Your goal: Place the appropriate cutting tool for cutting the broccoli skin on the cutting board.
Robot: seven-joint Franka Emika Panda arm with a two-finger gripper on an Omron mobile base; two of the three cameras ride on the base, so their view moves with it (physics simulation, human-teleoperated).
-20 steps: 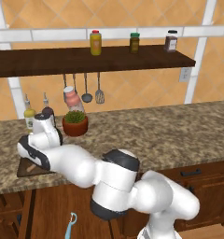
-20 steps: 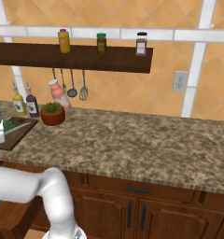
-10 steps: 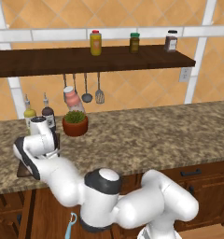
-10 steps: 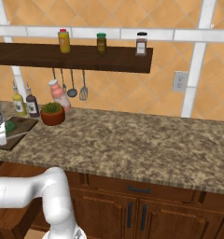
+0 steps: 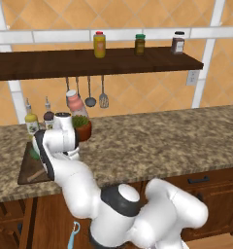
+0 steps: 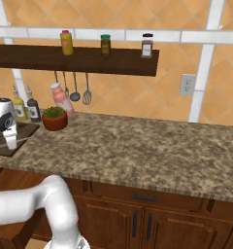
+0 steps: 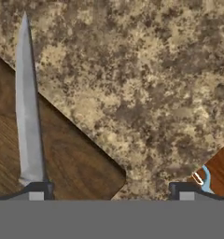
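The white arm with dark joints reaches to the left end of the speckled brown granite counter (image 5: 152,141), where its two-finger gripper (image 7: 109,189) hangs over the flat rectangular dark brown wooden cutting board (image 5: 30,171). In the hand view the two dark finger tips (image 7: 39,189) stand wide apart with nothing between them; the left tip sits right at the base of the blade. The long slim knife with the grey metal blade (image 7: 27,107) lies on the board, its blade running along the wood with the point passing over the board's edge onto the granite; its handle shows from the left base view as a light brown piece (image 5: 37,174) on the board near the counter's front edge. A corner of the board (image 7: 72,154) points toward the open granite. The small dark green bumpy broccoli (image 5: 35,154) shows only as a sliver at the far part of the board, mostly hidden behind the arm. Behind the board, along the counter's back edge, stand two small bottles (image 6: 26,108), a green leafy plant in a red-brown pot (image 6: 55,118) and a pink bottle (image 6: 61,98). The light blue peeler with a loop head (image 5: 74,235) lies below the counter's front edge, by the wooden cabinet (image 6: 152,219). A dark wall shelf (image 6: 79,58) carries three jars, with utensils hanging beneath it.
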